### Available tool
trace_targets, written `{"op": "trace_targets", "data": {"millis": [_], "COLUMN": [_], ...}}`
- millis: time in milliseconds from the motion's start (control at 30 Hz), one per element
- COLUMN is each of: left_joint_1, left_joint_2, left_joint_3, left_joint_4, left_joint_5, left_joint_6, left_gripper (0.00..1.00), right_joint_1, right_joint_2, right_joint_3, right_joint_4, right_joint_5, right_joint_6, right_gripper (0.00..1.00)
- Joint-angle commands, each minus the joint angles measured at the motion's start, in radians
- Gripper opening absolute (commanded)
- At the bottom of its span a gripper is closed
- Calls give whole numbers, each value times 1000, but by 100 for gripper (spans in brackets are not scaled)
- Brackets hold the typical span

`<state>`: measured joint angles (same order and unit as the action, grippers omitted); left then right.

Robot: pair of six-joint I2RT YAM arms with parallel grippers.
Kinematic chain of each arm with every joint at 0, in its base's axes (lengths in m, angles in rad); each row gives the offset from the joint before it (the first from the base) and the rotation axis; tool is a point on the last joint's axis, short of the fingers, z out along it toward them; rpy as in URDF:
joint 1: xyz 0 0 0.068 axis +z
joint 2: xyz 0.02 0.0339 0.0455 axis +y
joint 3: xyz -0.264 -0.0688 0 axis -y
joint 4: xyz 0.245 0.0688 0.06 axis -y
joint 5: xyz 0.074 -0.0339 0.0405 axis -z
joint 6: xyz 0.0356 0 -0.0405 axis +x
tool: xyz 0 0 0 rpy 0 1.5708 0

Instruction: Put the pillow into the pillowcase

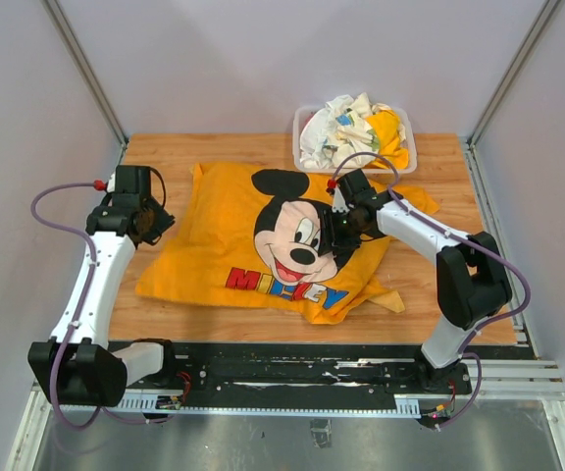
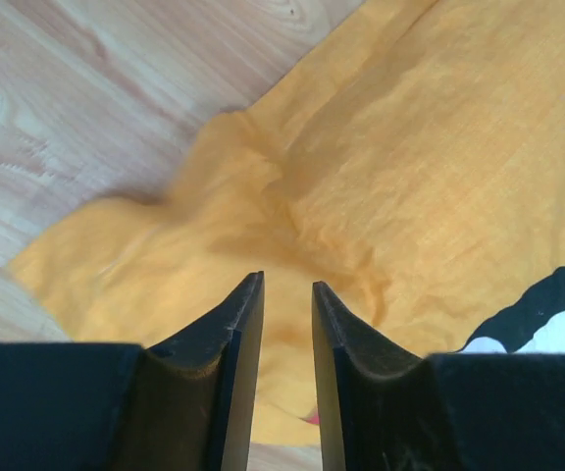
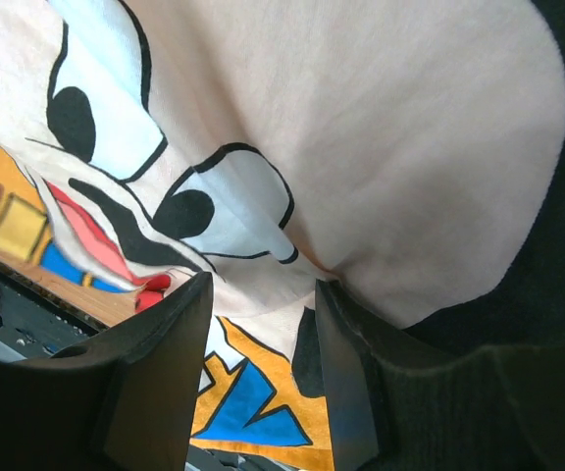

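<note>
The soft orange-yellow pillowcase [image 1: 214,255], rumpled, with a big printed Mickey face, sprawls across the middle of the wood-grain tabletop [image 1: 165,147], with bare boards along its far and left edges. The left jaws hover narrowly parted, released, over its creased left corner; the right jaws hover part open over the face

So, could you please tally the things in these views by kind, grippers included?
Pillowcase: 1
Plastic bin: 1
Grippers: 2, the left gripper and the right gripper
Cloths heaped in the bin: too bunched to count
Total: 4, leaving the cloths aside
</note>
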<state>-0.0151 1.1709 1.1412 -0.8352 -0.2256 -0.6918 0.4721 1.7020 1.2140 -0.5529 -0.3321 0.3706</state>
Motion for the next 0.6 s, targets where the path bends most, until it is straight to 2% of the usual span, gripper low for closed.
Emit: {"op": "trace_targets", "data": {"millis": [0, 67, 267, 400, 567], "left_joint_1": [6, 6, -6, -134, -279], "left_joint_2": [-15, -16, 1, 72, 218], "left_joint_3": [-7, -9, -51, -55, -34], "left_joint_4": [-61, -66, 47, 146, 234], "left_joint_5": [10, -9, 90, 79, 89], "left_joint_6": [30, 33, -9, -63, -105], "left_gripper": [36, 41, 40, 39, 39], "right_joint_1": [10, 10, 10, 9, -10], "right_joint_2": [25, 25, 18, -37, -188], "right_joint_3": [-17, -17, -15, -40, -117], "right_joint_4": [-6, -9, -21, -40, -79], "right_joint_5": [17, 19, 34, 73, 161], "right_joint_6": [3, 1, 10, 23, 65], "right_gripper": [48, 48, 48, 47, 47]}}
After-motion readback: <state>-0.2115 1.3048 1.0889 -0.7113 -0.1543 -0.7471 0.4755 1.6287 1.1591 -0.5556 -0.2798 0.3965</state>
